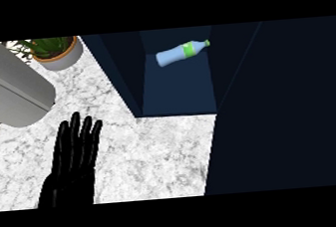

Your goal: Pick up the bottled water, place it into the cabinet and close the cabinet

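One head view looks steeply down onto the counter [155, 154] and cabinet [178, 92].

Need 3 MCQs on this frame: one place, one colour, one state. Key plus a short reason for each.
1. Where is the bottled water?
A) on a plate
B) inside the open cabinet
C) in a sink

2. What colour is the band round the bottle?
A) green
B) red
C) yellow

3. How is the left robot hand?
A) curled round the bottle
B) open, fingers straight, over the counter
C) out of view

Key:
1 B: the bottle lies on its side in the dark cabinet recess.
2 A: the band near the neck is bright green on a pale blue body.
3 B: the fingers are straight and hold nothing, far from the bottle.
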{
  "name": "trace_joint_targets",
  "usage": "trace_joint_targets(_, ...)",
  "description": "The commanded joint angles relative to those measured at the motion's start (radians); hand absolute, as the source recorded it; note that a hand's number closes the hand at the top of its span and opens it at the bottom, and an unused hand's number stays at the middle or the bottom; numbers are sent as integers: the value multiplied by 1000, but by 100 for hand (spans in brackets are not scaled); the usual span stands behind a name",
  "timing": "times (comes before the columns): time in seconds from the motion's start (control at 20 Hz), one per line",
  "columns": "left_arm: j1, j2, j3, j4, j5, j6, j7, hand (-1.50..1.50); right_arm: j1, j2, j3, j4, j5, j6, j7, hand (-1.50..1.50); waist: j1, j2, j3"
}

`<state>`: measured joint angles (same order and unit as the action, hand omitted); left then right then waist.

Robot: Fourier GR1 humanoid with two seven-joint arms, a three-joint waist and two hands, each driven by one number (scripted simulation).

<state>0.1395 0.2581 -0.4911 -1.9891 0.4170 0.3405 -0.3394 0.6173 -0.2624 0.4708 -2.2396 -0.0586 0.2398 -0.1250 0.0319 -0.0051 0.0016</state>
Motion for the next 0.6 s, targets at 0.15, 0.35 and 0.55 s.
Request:
trace_joint_targets(0.15, 271, 139, 80, -224, 45, -59, -62, -150, -31, -23, 205, -92, 127, 39, 82, 150, -6, -3, -4)
trace_joint_targets(0.35, 413, 178, 121, -315, 87, -113, -110, -150, -102, 8, 234, -58, 179, 33, 89, 150, -3, -1, -3)
trace_joint_targets(0.55, 480, 229, 214, -340, 176, -197, -122, -150, -118, 46, 319, -88, 234, 24, 160, 150, 9, -2, -6)
